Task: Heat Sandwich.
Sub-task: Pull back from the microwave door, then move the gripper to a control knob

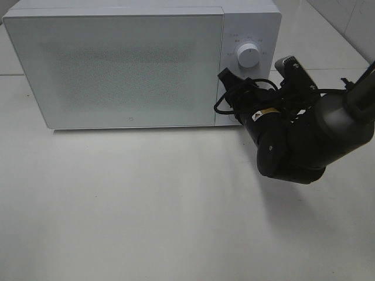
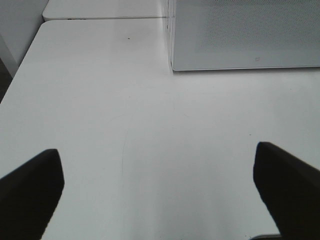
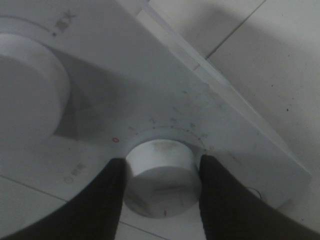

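The white microwave [image 1: 117, 64] stands at the back of the table with its door shut. The sandwich is not in view. My right gripper [image 1: 237, 93] is at the microwave's control panel [image 3: 150, 75]. In the right wrist view its two dark fingers [image 3: 107, 200] press on both sides of the lower white knob [image 3: 161, 175], below the larger upper knob [image 3: 25, 95]. The upper knob [image 1: 248, 57] shows in the high view; the arm hides the lower one there. My left gripper [image 2: 160, 200] is open and empty above the bare table, in front of the microwave's left corner [image 2: 172, 65].
The white table [image 1: 146, 205] spreads in front of the microwave. Its left edge [image 2: 20, 70] shows in the left wrist view. The right arm's dark body [image 1: 304, 140] hangs over the table's right side. Another white tabletop [image 1: 328, 41] lies behind.
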`<state>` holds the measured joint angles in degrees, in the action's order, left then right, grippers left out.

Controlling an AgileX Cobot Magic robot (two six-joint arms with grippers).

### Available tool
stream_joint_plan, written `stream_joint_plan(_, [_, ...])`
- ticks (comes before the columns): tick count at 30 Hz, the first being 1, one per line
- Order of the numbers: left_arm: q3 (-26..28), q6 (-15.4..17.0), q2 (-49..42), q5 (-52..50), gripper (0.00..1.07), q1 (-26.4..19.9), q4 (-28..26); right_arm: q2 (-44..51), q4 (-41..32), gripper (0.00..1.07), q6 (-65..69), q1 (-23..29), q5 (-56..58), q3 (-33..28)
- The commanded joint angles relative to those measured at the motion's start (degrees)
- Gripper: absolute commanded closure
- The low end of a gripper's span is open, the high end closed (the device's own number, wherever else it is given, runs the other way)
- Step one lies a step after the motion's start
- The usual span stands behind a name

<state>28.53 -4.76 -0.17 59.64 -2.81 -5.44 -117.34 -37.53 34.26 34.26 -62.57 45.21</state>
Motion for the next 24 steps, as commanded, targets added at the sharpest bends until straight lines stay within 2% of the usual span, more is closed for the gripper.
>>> stream_joint_plan(1, [-0.2, 0.5, -1.5, -0.2, 0.09, -0.1, 0.0, 0.6, 1.0, 1.00, 7.3, -0.2, -2.7, 0.8])
stream_joint_plan(24, [-0.2, 0.5, -1.5, -0.2, 0.09, -0.1, 0.0, 0.6, -0.9, 0.97, 47.3, -0.2, -3.4, 0.8])
